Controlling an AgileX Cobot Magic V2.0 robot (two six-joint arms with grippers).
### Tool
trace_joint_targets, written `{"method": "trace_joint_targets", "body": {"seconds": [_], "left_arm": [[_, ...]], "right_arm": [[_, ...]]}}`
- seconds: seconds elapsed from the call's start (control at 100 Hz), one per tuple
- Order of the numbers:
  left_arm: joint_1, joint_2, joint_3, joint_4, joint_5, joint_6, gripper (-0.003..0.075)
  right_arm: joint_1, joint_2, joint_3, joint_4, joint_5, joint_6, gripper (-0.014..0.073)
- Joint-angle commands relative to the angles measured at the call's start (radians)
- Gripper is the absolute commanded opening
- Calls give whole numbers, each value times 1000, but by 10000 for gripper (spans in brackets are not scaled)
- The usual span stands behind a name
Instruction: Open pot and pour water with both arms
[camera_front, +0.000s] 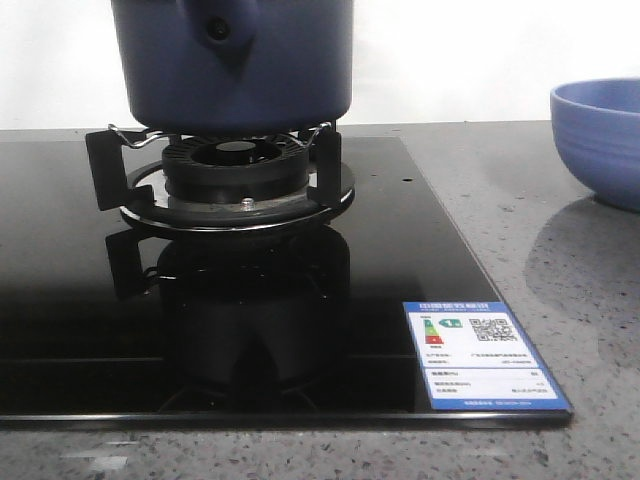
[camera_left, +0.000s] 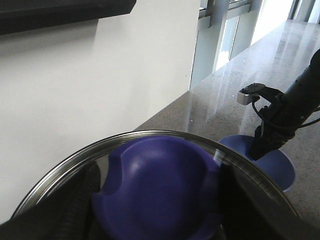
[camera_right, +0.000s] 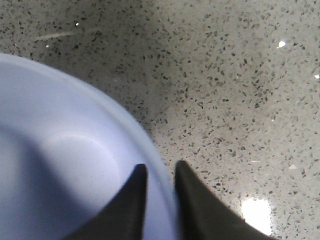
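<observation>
One pot (camera_front: 232, 60) is in sight, dark navy with a handle stub bearing a round hole, standing on the pronged support of the single gas burner (camera_front: 236, 172) set in the black glass hob (camera_front: 60, 300); the top of the pot is cut off in the front view. One light-blue bowl (camera_front: 598, 138) sits on the speckled grey counter (camera_front: 560, 250) to the right of the hob, well apart from the pot. One blue-and-white energy label (camera_front: 478, 353) is stuck at the hob's near right corner. One glass lid (camera_left: 65, 167) with a metal rim and a rounded blue knob (camera_left: 157, 190) fills the left wrist view; the left gripper (camera_left: 159, 197) has its dark fingers (camera_left: 75, 200) on either side of that knob, closed against it. Beyond the lid, the same view shows the right arm (camera_left: 295, 100) reaching steeply down to the bowl. The right wrist view shows the right gripper (camera_right: 160, 187) straddling the bowl's rim, one finger inside and one outside, the gap narrow and pinching the wall
</observation>
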Motion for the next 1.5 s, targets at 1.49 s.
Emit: {"method": "trace_joint_targets", "body": {"seconds": [1.49], "left_arm": [[-88,178,-40,-1,30,138,347]], "right_arm": [[-5,-243,-250,55,88,-16,400]]}}
